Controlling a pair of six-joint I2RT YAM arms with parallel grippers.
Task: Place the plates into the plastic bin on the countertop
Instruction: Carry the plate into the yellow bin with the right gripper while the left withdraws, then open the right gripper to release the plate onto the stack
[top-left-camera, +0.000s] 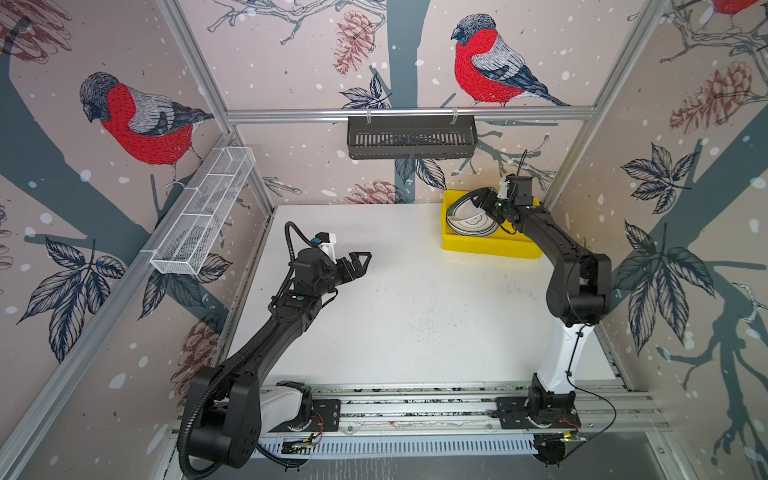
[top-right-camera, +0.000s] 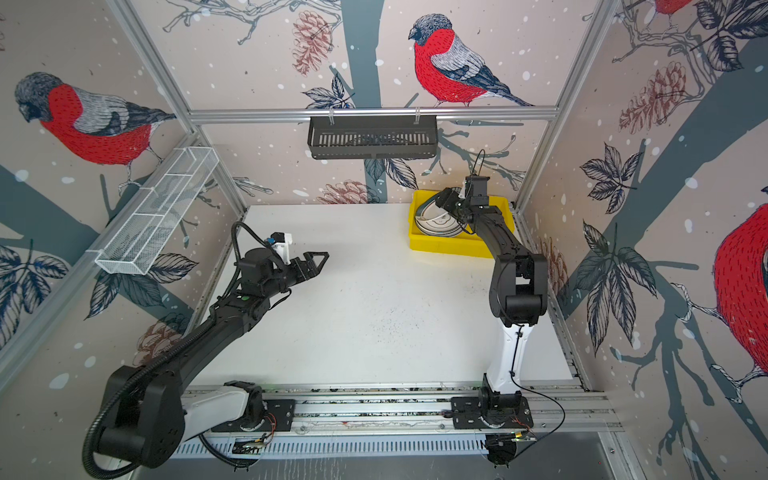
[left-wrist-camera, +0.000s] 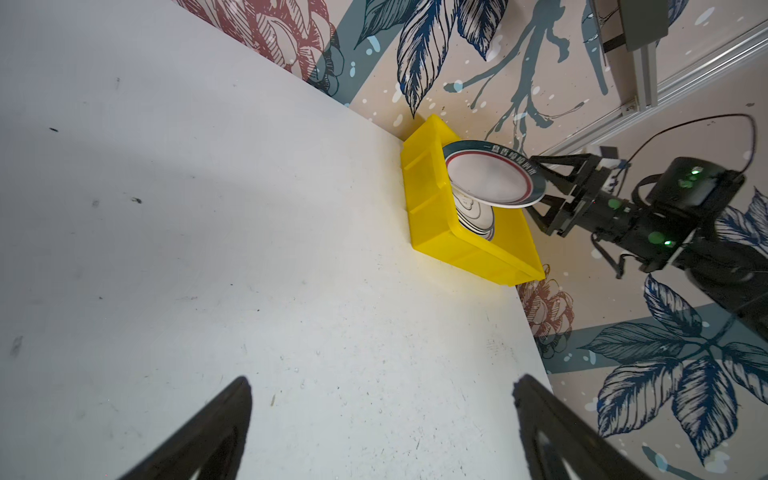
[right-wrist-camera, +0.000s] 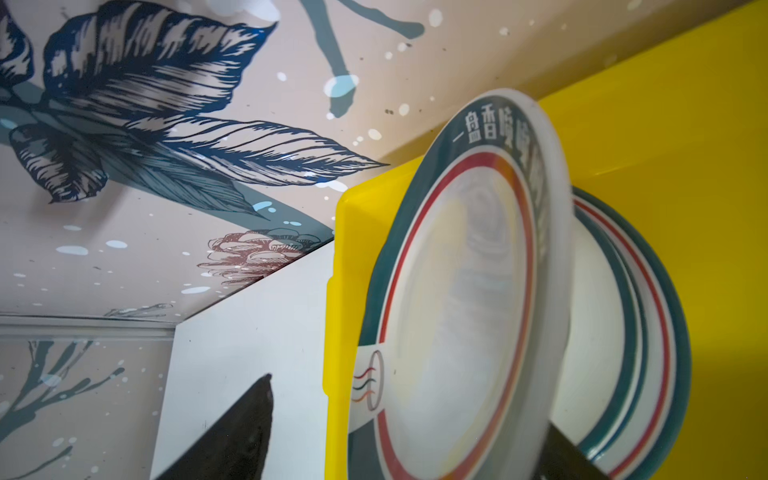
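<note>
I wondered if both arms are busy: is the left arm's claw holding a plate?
No: the left gripper hangs open over the table, with nothing between its fingers.
</note>
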